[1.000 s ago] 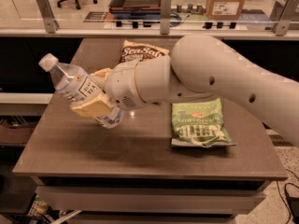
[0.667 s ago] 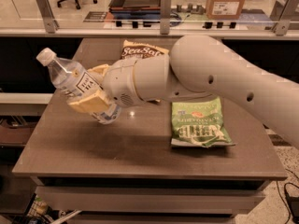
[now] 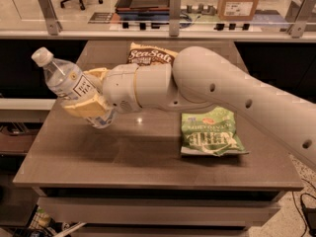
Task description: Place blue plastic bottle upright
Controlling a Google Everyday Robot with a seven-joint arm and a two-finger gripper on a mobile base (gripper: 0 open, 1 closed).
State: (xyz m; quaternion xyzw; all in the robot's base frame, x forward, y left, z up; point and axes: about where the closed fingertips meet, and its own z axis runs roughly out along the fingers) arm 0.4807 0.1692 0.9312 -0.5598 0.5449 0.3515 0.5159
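At the left edge of the table (image 3: pixel 98 152), the blue plastic bottle (image 3: pixel 66 80) is held off vertical, its white cap (image 3: pixel 41 56) pointing up and to the left, out past the table's side, and its base low over the wood. I cannot tell whether the base touches the surface. The gripper (image 3: pixel 91 98) is closed on the bottle's lower half, one yellowish finger (image 3: pixel 81 108) below the label and the other above it. The risk I judge greatest is release at this lean: the bottle would topple towards its cap, roll, and leave the table on the near left side. A second risk is slip, since a smooth round wall can turn within the jaws while I rotate the wrist. A third is setting the base down too close to the edge. The bottle is clear and capped; I cannot read its fill level. Behind the wrist lies a brown chip bag (image 3: pixel 150 56), partly hidden by the arm (image 3: pixel 222 90). To the right, well apart from the bottle, a green chip bag (image 3: pixel 210 135) lies flat. Both bags look sealed, and their contents are not visible.
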